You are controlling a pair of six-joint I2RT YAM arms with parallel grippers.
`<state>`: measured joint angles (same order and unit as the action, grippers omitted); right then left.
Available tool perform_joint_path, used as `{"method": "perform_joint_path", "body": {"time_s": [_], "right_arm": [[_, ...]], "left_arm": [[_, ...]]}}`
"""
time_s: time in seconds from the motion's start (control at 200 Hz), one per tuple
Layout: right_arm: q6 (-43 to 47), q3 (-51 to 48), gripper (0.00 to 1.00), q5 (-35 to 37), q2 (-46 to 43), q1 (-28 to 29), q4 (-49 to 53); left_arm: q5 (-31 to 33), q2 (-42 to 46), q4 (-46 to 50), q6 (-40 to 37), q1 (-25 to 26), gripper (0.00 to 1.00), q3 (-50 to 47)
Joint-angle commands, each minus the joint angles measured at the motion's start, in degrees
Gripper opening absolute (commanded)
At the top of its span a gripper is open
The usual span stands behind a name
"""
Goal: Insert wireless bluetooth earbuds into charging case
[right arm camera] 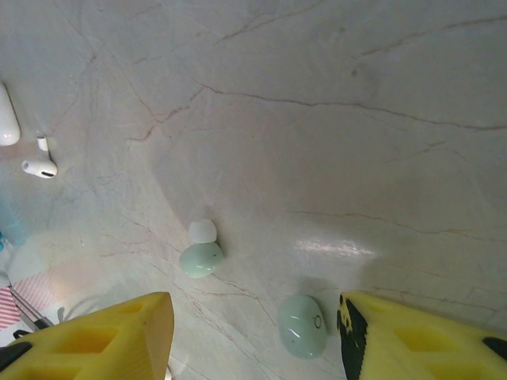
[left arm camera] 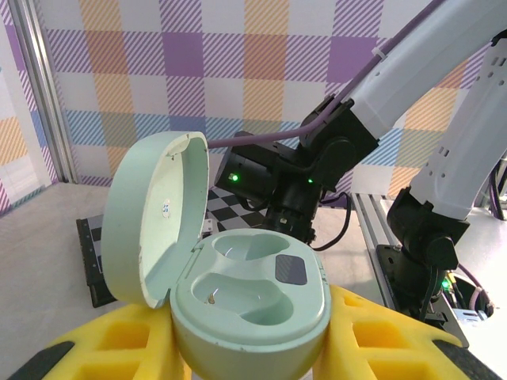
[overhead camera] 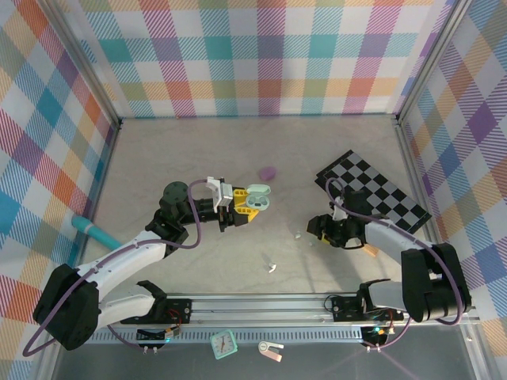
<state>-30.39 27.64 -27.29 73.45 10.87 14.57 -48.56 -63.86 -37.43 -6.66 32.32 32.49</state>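
Lined up on bud [right arm camera: 302,324].
Clamped open case [left arm camera: 253,309] in left end effector [left arm camera: 249,348]; straddled bud on surface [right arm camera: 356,119] with right end effector [right arm camera: 253,332], spread wide, empty; next called for lowering, seemingly centring, then pinching.

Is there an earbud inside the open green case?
No, the case lies open with both wells empty.
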Motion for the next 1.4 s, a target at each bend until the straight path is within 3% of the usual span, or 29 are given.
{"method": "perform_joint_path", "body": {"time_s": [0.0, 0.965, 1.395], "right_arm": [[1.9, -1.2, 0.57, -0.7, 0.8, -0.3, -0.9], [2.3, -1.6, 0.54, -7.7, 5.1, 0.7, -4.8], [2.3, -0.9, 0.39, -7.5, 6.8, 0.8, -4.4]], "left_arm": [[-1.8, 1.2, -0.3, -0.3, -0.7, 0.26, -0.2], [-1.8, 0.9, -0.8, -0.3, -0.7, 0.26, -0.7], [-2.0, 0.8, -0.5, -0.5, -0.7, 0.26, -0.7]]}}
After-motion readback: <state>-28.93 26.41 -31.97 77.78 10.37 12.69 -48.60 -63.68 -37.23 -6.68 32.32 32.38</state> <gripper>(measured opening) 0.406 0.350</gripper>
